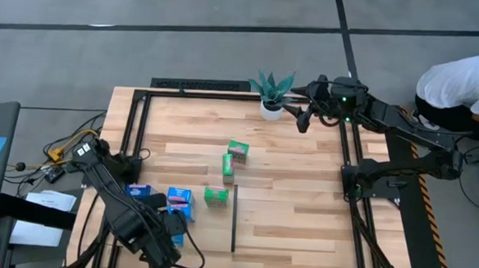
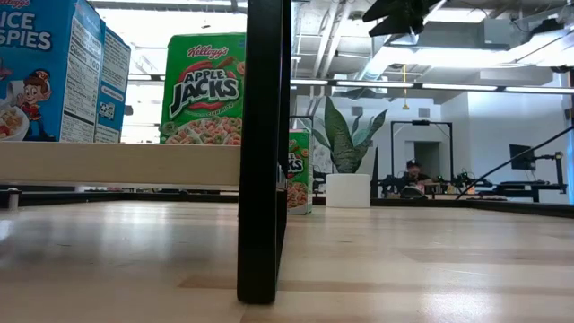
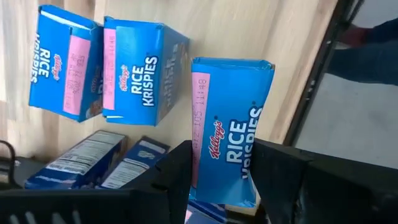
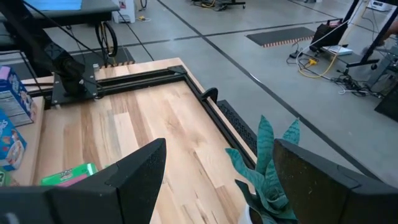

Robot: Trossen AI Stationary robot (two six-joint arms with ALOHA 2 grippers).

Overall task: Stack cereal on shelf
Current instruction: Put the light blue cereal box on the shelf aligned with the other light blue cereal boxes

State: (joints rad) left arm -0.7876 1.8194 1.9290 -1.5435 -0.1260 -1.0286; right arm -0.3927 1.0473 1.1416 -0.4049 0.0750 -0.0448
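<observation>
My left gripper (image 1: 166,243) is at the table's near left, pointing down, shut on a blue cereal box (image 3: 229,134). Past it, two blue boxes (image 3: 144,71) (image 3: 62,62) stand on the light-wood shelf (image 1: 302,195), and two more (image 3: 87,155) lie flat. Three green boxes (image 1: 238,149) (image 1: 228,167) (image 1: 216,195) rest mid-table. My right gripper (image 4: 217,149) hangs open above the far right, beside the potted plant (image 1: 273,95), touching nothing. My left gripper pinches the blue box between its two fingers (image 3: 177,180), one on each long side (image 3: 198,155), near the end closest to the wrist. The fingers come from above and lie along the box. The box reaches down past the fingertips; whether its far end (image 3: 231,64) touches the wood, I cannot tell.
A black rail frame (image 1: 132,145) edges the wood, and a thin black divider strip (image 1: 234,224) lies near the front centre. Cables and papers (image 1: 54,153) sit off the left side. A person in white (image 1: 464,84) bends at the far right.
</observation>
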